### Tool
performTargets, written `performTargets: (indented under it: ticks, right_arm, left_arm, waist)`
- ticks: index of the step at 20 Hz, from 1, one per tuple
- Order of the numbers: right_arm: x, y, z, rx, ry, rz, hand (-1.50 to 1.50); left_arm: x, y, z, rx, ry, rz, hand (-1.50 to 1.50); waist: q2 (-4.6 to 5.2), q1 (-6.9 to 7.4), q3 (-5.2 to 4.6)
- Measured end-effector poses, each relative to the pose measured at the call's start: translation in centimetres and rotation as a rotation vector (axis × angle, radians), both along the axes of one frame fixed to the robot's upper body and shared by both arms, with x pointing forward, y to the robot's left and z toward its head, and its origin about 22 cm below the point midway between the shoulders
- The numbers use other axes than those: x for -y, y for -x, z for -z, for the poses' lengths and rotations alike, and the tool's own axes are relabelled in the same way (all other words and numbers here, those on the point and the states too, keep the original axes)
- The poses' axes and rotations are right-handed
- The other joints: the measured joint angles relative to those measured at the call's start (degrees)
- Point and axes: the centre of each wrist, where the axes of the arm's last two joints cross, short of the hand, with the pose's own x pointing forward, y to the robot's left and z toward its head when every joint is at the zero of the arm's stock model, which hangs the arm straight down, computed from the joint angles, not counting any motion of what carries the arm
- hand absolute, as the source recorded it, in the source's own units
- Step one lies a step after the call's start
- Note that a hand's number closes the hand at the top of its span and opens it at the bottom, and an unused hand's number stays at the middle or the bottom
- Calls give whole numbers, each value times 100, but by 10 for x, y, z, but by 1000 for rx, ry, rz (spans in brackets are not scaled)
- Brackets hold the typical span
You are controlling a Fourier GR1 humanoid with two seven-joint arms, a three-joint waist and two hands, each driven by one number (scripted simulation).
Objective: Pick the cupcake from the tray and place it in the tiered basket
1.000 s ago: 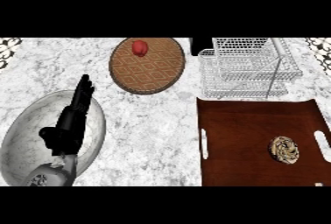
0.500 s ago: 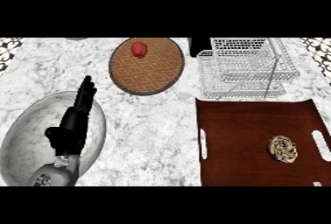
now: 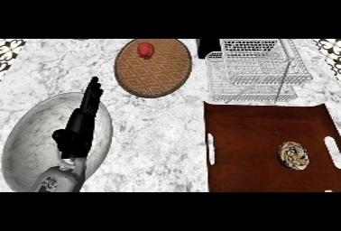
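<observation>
One hand only showed itself to us: the left hand (image 3: 80,122), at the view's left, lay out over a large grey plate (image 3: 26,135) with its fingers straight and pointing away up the counter (image 3: 156,131), and it had hold of nothing. We took it to be resting, not working. Further along, toward the far edge, we found a round patterned mat (image 3: 163,74) with a small red object (image 3: 145,49), perhaps a fruit, sitting near its far rim; neither has a part in the job, as we judged it. To the right of the mat stood the tiered basket (image 3: 256,67), a white wire rack at the back of the counter, and through its wires we could make out nothing in its tiers. Just in front of it lay the dark brown tray (image 3: 253,131), its far edge close under the basket's foot. The cupcake (image 3: 293,154) sat on the tray's right half, toward the near side, well apart from the left hand and touched by nothing. The right hand did not appear in the view at all, so we could not tell how its fingers stood. By our reckoning the task had not yet begun in any visible way: the reach to the tray, the grasp, the lift across to the basket and the release were all left to do.
</observation>
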Motion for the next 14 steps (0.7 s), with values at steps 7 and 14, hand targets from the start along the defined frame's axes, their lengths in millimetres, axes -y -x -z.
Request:
performTargets:
  ticks: [7, 14]
  right_arm:
    - [-22, 18, 17, 16, 127, 4, -150]
    - [-27, 23, 24, -5, 269, 40, -150]
  left_arm:
    - [1, -5, -3, -5, 4, 5, 0]
    - [5, -2, -1, -5, -3, 15, 0]
  waist:
    - [4, 28, -5]
    - [9, 72, -8]
